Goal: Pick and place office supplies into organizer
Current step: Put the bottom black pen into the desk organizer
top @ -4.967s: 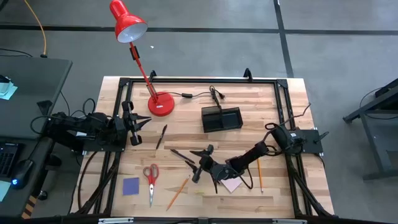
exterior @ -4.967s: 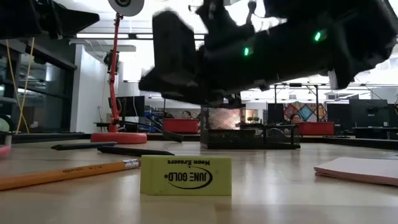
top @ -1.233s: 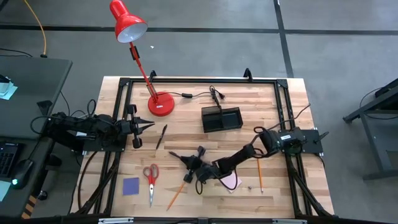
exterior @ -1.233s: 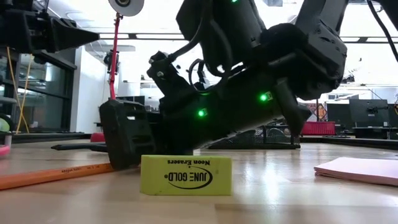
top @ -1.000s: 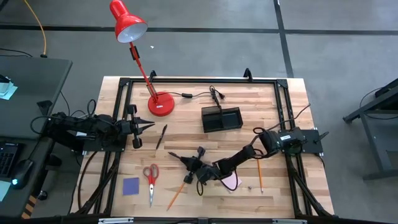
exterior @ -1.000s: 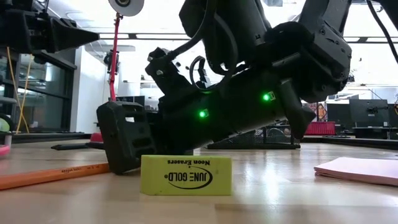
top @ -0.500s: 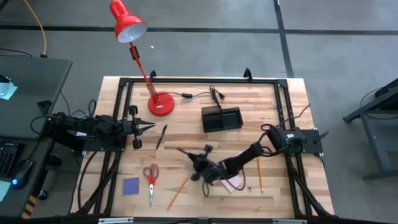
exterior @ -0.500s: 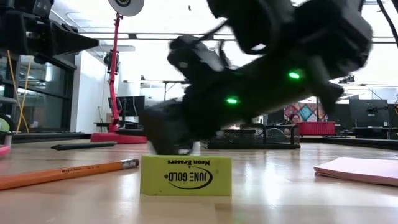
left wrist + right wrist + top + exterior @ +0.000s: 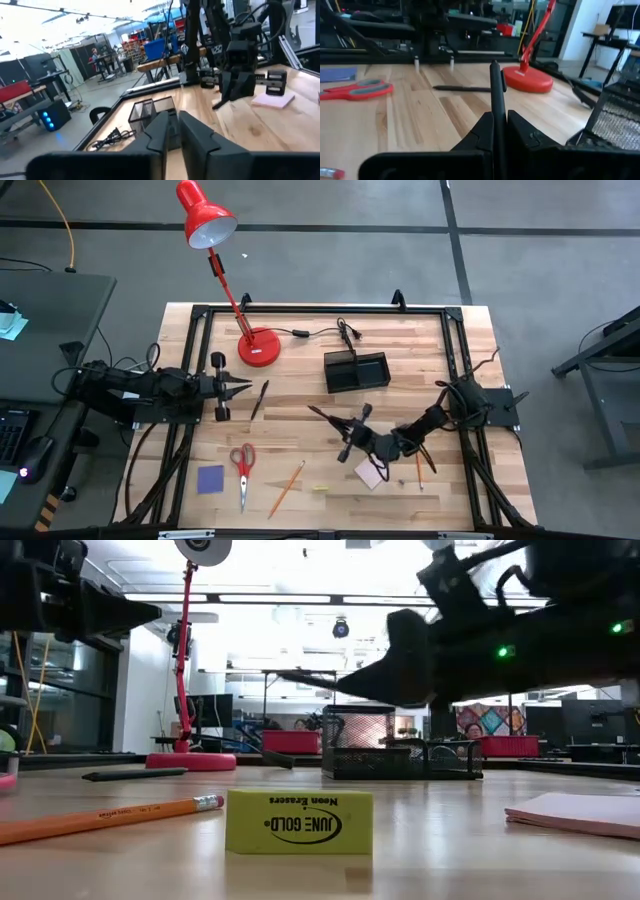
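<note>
Carrying black pen (image 9: pixel 496 105), right claw (image 9: pixel 349 430) clamped shut on it, lifted mid-tabletop near of organizer (image 9: pixel 356 370). Risk: pen held near one end, could pivot or slip, strike organizer's wall, miss compartment. Left claw (image 9: pixel 240 388) waits at left edge, fingers nearly together, empty.

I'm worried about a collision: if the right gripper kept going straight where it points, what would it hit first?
Probably the red lamp base. The right gripper, shut on a black pen, aims between it and a loose pen lying on the table; depth is unclear.
</note>
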`<state>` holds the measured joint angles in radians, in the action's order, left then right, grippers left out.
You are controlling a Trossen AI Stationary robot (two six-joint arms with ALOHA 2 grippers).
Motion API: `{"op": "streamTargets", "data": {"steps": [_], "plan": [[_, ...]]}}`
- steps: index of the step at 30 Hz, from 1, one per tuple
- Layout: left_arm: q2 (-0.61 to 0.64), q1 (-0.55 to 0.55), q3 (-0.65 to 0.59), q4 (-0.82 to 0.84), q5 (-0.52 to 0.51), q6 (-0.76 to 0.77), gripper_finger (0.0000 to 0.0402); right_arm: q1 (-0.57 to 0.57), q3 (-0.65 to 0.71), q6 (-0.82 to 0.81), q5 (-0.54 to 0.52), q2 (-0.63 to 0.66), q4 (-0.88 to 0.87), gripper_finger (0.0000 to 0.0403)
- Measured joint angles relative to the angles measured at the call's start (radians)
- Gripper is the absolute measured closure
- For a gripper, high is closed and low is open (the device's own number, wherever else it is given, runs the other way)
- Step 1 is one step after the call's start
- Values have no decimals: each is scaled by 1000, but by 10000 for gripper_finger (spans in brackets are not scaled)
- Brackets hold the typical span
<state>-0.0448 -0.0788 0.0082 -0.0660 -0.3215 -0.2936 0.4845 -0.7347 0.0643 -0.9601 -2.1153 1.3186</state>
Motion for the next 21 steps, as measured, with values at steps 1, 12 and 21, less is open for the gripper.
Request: {"op": "streamTargets", "data": {"steps": [1, 12, 21], "plan": [[-1, 0, 0, 2, -4, 15, 343, 2, -1, 11, 0, 0, 1, 396], [-2, 0, 0, -25, 11, 236, 170, 6, -3, 202, 109, 1, 192, 396], [-105, 0, 0, -193, 54, 220, 167, -64, -22, 245, 281, 2, 253, 396]]}}
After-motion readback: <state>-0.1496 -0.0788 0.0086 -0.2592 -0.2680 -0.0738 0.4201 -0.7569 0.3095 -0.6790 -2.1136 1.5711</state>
